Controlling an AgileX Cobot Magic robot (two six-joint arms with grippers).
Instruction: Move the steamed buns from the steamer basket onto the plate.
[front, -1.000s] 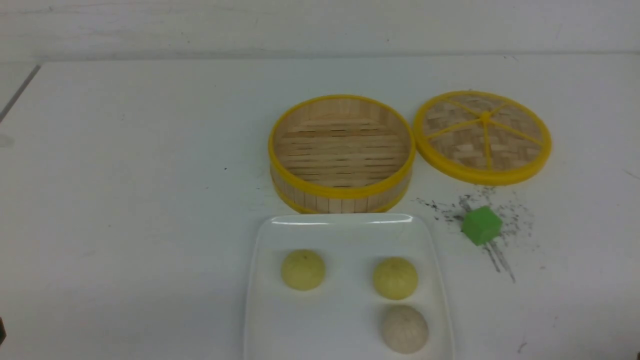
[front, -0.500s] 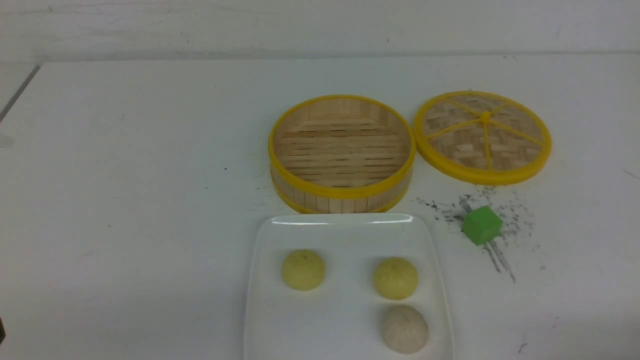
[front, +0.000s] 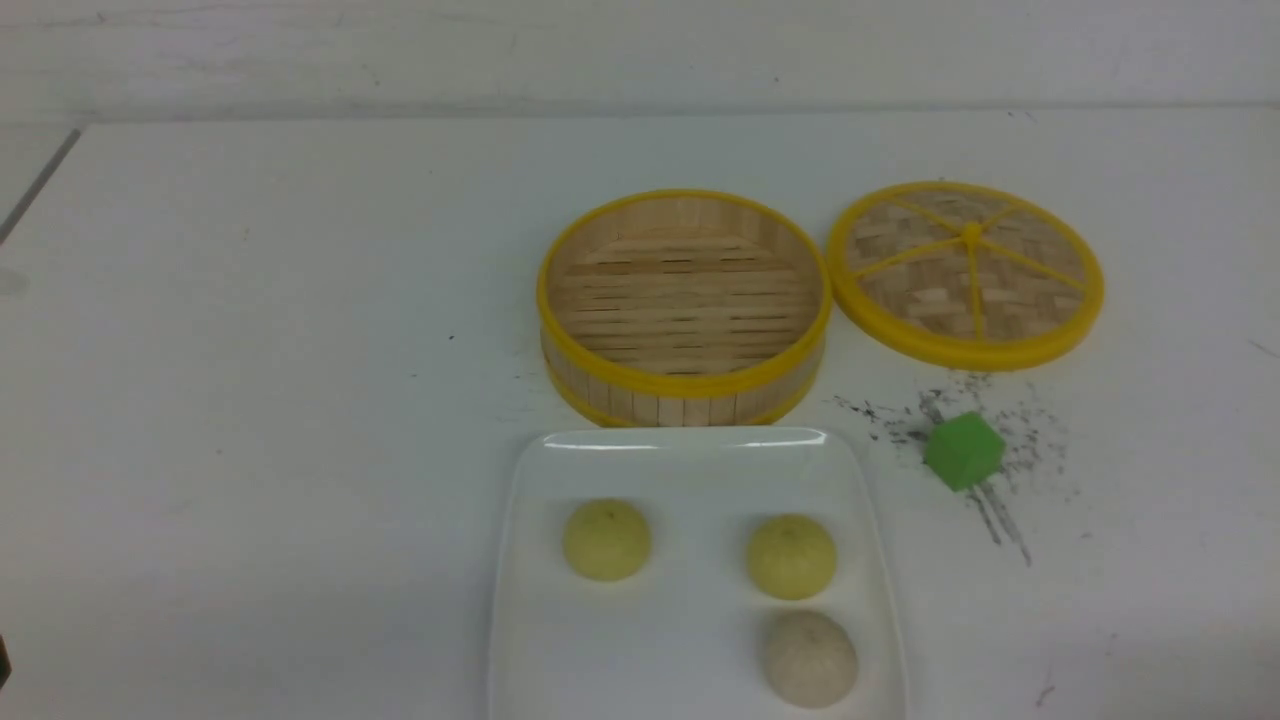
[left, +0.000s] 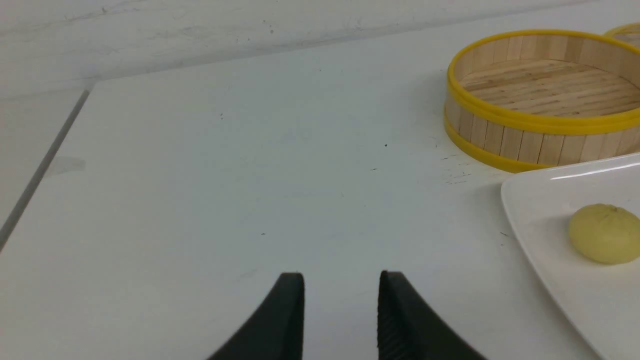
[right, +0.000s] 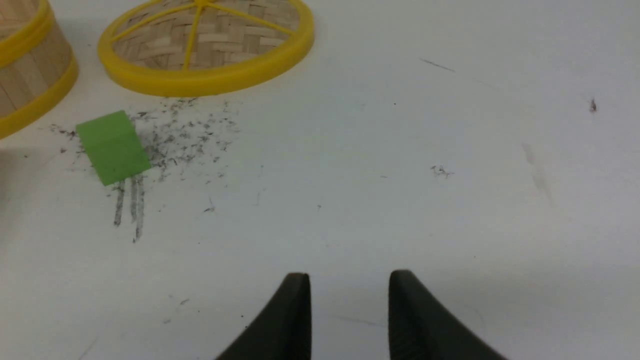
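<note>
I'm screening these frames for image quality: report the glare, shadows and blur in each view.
Front view: soft overall, glare streak along the plate far rim, faint shadows under the buns. Left wrist view: basket fairly sharp, a bright streak on the plate edge, left gripper tips dark and featureless. Right wrist view: cube and lid clear, right gripper silhouetted, a dim shadow band nearby.

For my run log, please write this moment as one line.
three small round buns: on white square plate | round bamboo basket: empty | left hand, right hand: open
</note>
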